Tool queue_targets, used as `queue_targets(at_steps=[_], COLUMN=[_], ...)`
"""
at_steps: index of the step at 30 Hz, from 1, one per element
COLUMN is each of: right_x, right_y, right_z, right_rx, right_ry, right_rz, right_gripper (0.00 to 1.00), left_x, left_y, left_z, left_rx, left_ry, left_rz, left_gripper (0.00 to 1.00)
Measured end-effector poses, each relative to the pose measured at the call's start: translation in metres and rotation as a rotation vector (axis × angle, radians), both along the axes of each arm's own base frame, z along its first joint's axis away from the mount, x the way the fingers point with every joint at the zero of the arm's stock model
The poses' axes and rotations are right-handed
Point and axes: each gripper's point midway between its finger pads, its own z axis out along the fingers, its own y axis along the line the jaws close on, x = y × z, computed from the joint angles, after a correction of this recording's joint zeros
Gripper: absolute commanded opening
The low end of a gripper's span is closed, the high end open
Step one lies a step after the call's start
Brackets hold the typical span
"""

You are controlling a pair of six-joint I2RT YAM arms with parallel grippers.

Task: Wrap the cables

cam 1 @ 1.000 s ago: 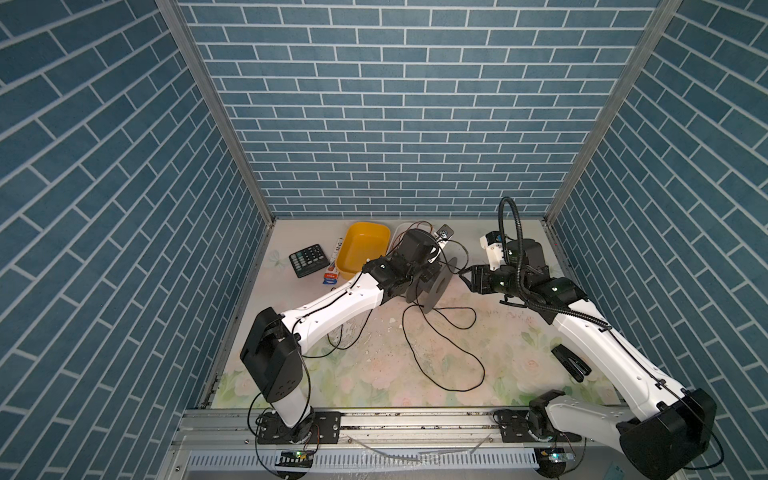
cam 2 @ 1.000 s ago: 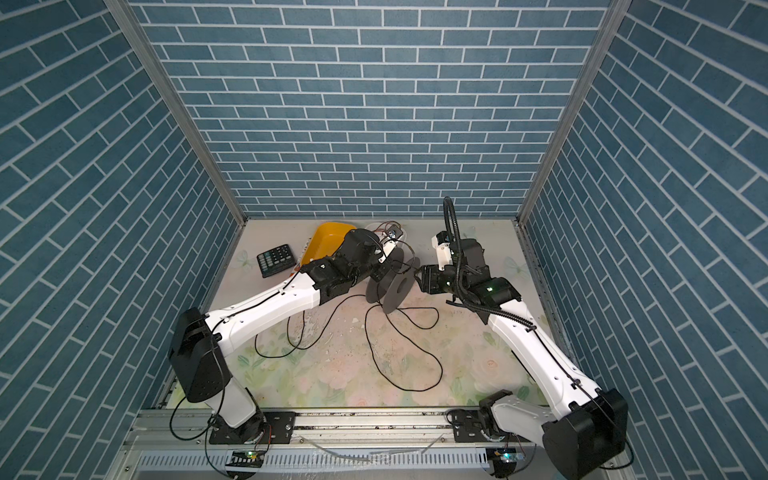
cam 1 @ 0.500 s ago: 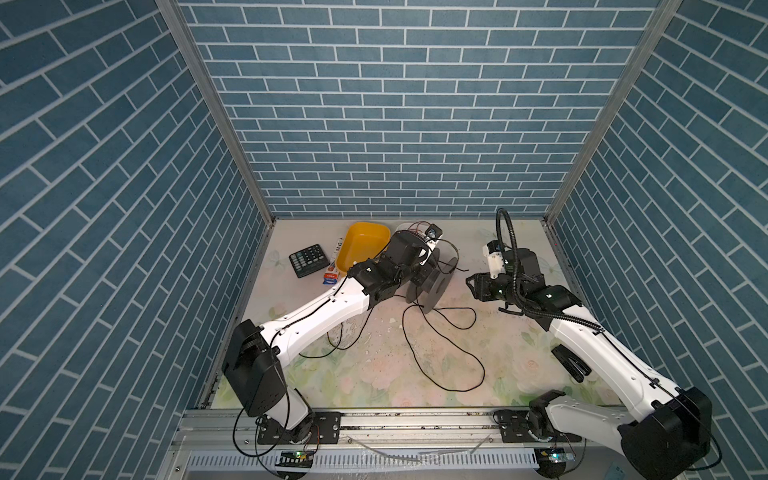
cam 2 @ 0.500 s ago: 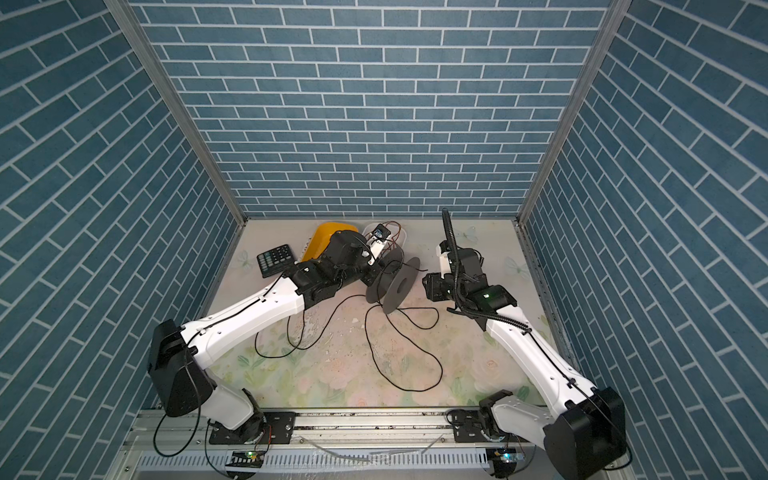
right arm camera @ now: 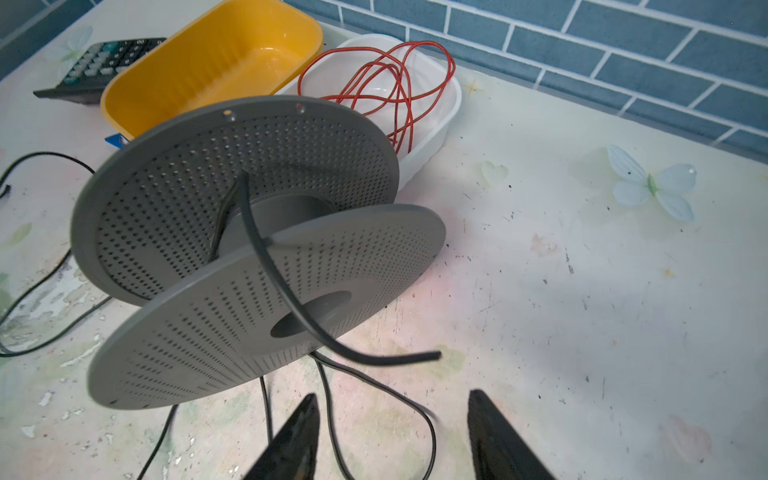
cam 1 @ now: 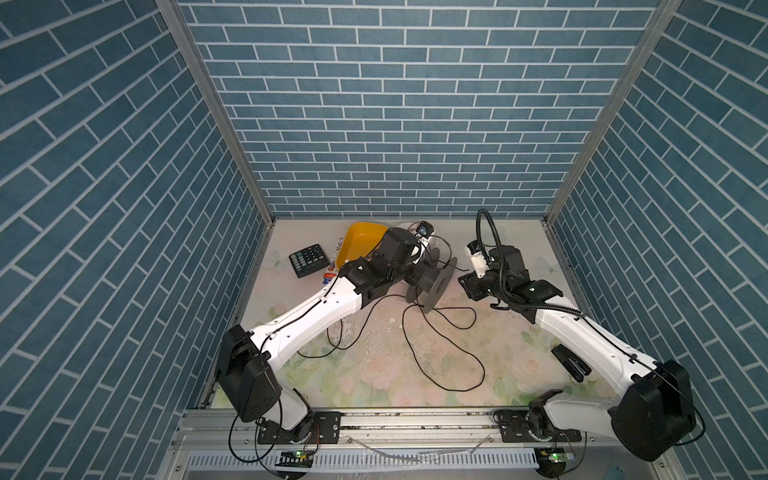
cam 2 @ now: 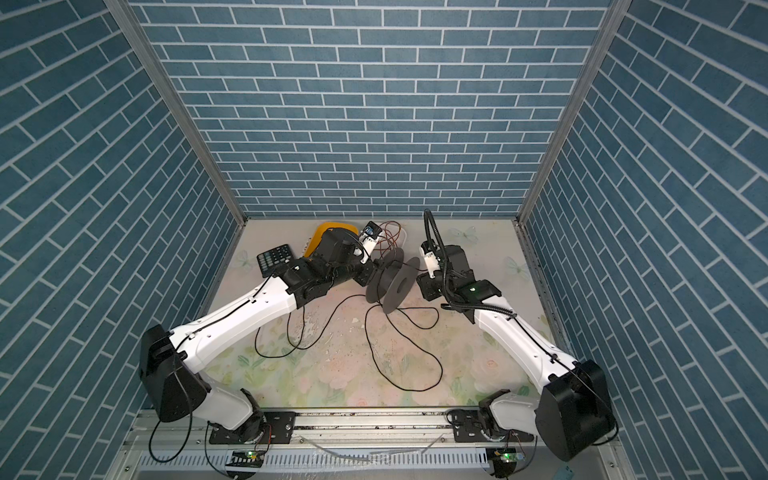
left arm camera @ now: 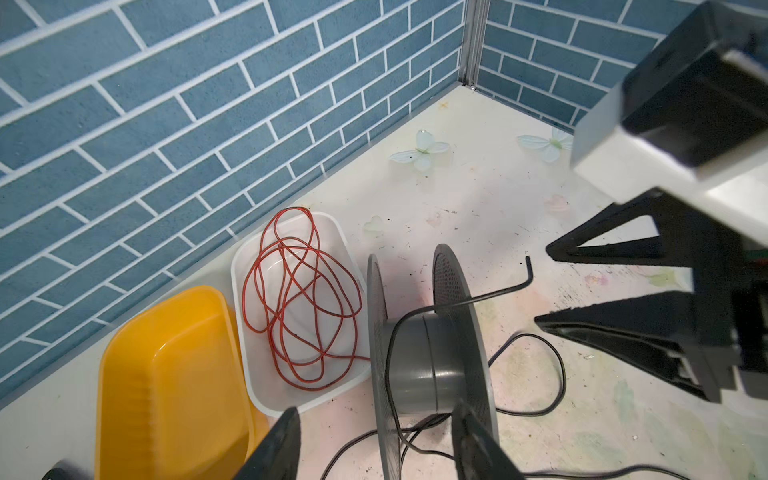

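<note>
Found the left gripper [left arm camera: 374,419] spread wider than a second before and eased back a touch from the grey spool [cam 1: 433,283], the left arm's elbow sunk lower and further left; found the spool itself unmoved. Traced the cable [left arm camera: 478,296] up one side of the spool's hub, over its top and out across the flange on the side of the right gripper [right arm camera: 390,397], ending in a free tip, bent, held up in the air clear of the table [cam 1: 374,374]. Followed the rest off the hub down to the table, sprawled there in loose loops in front of the spool in both top views, reaching left as far as beneath the left forearm. Saw the spool standing on its two flange rims, axle level, between the two grippers. Logged the left gripper as released: fingers wide apart, one well off to the side of the spool, the other low in front of the hub, contact there impossible to judge, nothing clamped. Logged the right gripper as released too: jaws parted, aimed at the spool's outer flange, the cable's free tip just ahead of the fingertips and not between them, a slack run of cable on the table below. Spotted behind the spool, against the back wall, a white tray [right arm camera: 436,133] holding a tangle of red wire [left arm camera: 299,299], a yellow tub [left arm camera: 166,374] just beside it, and further left a black calculator [cam 1: 309,259]. Left unnamed a long black object [cam 1: 571,361] lying beside the right forearm.
</note>
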Motion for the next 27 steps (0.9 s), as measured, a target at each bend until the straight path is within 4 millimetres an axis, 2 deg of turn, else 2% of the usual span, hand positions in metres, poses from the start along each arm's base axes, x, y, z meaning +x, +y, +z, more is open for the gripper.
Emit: queue_targets(at_steps=[6,14,19,27], right_x=[0.010,0.021,0.022,0.024], right_y=[0.006,0.004,0.005,0.009], right_z=[-0.012,-0.003,-0.001,0.004], right_rx=[-0.103,-0.146,-0.159,-0.171], right_ry=[-0.049,-0.128,-0.149,-0.179], right_rz=[0.046,0.046,0.062,0.085], right_gripper=[0.51,0.46,0.33,0.05], left_x=[-0.002,-0.002,0.000,0.001], left_y=[-0.002,-0.005,-0.008,-0.014], left_z=[-0.003,-0.008,-0.019,-0.029], left_rx=[-0.009,-0.010,0.000,0.003], left_ry=[0.015,0.029,0.053,0.075], left_rz=[-0.011,-0.020,-0.026,-0.040], left_gripper=[0.59,0.59,0.59,0.59])
